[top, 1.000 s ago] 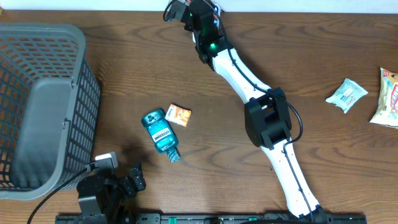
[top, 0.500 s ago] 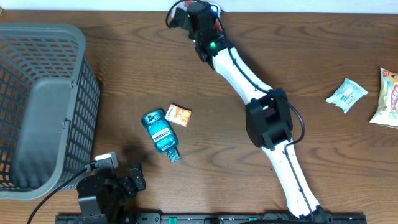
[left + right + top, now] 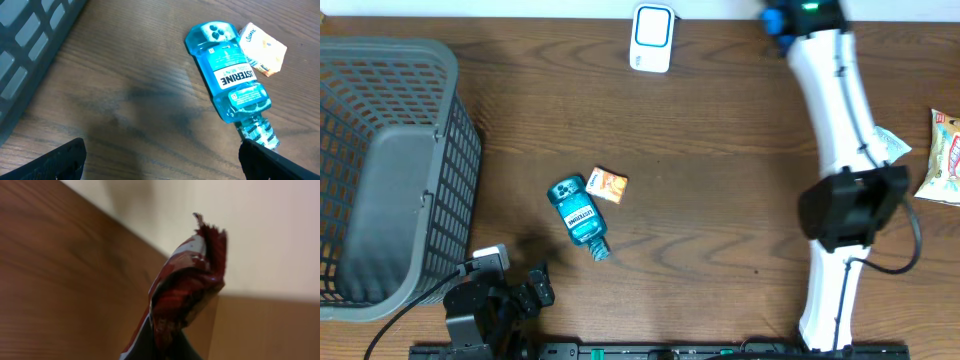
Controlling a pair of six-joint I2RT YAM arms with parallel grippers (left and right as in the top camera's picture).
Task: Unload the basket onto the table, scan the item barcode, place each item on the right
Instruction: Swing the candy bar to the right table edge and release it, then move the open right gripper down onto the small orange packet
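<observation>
Red packet [image 3: 185,285] sat pinched in the tightly closed right gripper [image 3: 161,350], which we saw only from the wrist camera. Just the packet's crumpled upper end showed, blurred against the wood and a pale wall. We could make out no barcode on it.

From overhead we could not find the packet at all. The right arm [image 3: 835,90] reached to the far edge of the table [image 3: 720,120], well to the right of the white scanner [image 3: 651,38]. Its tip was cut off by the top of the frame, so we could not tell how the packet faced the scanner.

Toward the robot from the scanner and slightly left, a blue mouthwash bottle [image 3: 578,215] lay on its side. A small orange box [image 3: 608,184] lay touching or just beside the bottle's base. We could not tell which.

The left gripper [image 3: 162,167] hovered on the robot's side of the bottle, far from the scanner, with its jaws spread to their widest and nothing between them. Only the two dark fingertips [image 3: 55,160] entered the wrist view, at its bottom corners.

Far left of the scanner stood a grey basket [image 3: 460,130], its outer side cropped by the frame.

Far right of the scanner, a pale pouch [image 3: 882,150] lay partly hidden behind the right arm. Beyond it, a yellow bag [image 3: 942,160] was cut off by the picture's edge, and we could not read the printing on either.
</observation>
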